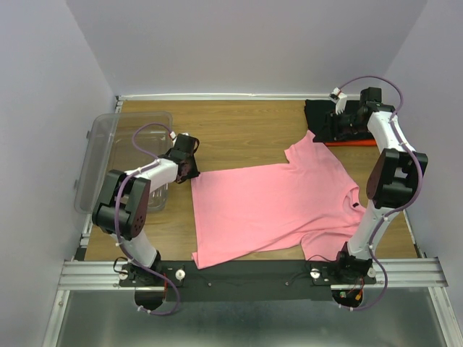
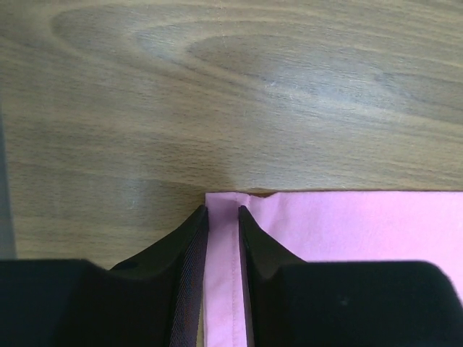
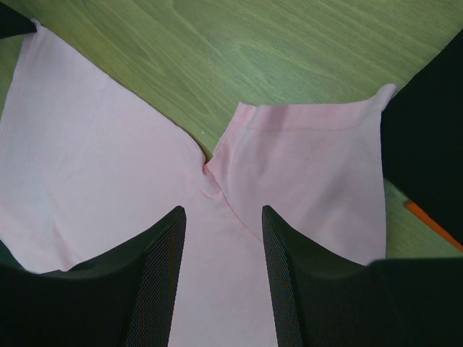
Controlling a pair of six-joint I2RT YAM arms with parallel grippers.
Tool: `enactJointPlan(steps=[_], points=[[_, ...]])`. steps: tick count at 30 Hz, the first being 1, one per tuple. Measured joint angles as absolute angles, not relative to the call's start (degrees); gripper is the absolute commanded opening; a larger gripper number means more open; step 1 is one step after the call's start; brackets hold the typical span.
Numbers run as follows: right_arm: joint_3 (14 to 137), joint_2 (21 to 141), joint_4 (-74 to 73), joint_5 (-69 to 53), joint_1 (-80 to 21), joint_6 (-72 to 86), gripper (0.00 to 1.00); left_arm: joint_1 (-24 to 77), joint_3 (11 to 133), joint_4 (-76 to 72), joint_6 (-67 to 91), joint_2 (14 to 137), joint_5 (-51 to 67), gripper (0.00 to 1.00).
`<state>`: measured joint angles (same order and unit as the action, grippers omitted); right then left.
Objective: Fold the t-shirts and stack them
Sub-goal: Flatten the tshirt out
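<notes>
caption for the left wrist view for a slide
Left claw straddling the hem corner of the pink t-shirt on the wooden table.

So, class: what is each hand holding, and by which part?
Left hand straddles a hem corner of the pink t-shirt; whether it pinches cannot be told. Right hand is open above the underarm, holding nothing.

Small enclosed work cell, seen from above. Light-brown wood-grain desk (image 1: 246, 137) across the middle, with darker oval rings in the grain up close. Plain pale lilac back wall (image 1: 246, 43), left wall (image 1: 36, 108) and right wall (image 1: 441, 87) closing in three sides. Thin white strip (image 1: 217, 96) along the join of desk and back wall. Ribbed silver metal rail (image 1: 87, 275) along the near edge, dull grey panel (image 1: 239, 322) below it. Soft, even light, faint shadows only.
</notes>
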<state>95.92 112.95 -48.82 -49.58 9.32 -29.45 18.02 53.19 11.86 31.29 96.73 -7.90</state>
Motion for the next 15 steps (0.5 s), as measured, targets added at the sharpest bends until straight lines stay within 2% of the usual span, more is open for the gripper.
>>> enactJointPlan(steps=[5,7,12,15], points=[[95.9,112.9,-48.8,-49.5,9.3,-29.5,0.54,18.0,53.3,11.8,30.7,96.9,-7.9,0.16],[95.9,112.9,-48.8,-49.5,9.3,-29.5,0.54,18.0,53.2,11.8,30.6,96.9,-7.9,0.15],[95.9,112.9,-48.8,-49.3,9.3,-29.4,0.54,18.0,53.2,11.7,30.4,96.9,-7.9,0.03],[95.9,112.9,-48.8,-48.8,9.3,-29.5,0.54,18.0,53.1,11.7,30.2,96.7,-7.8,0.0]])
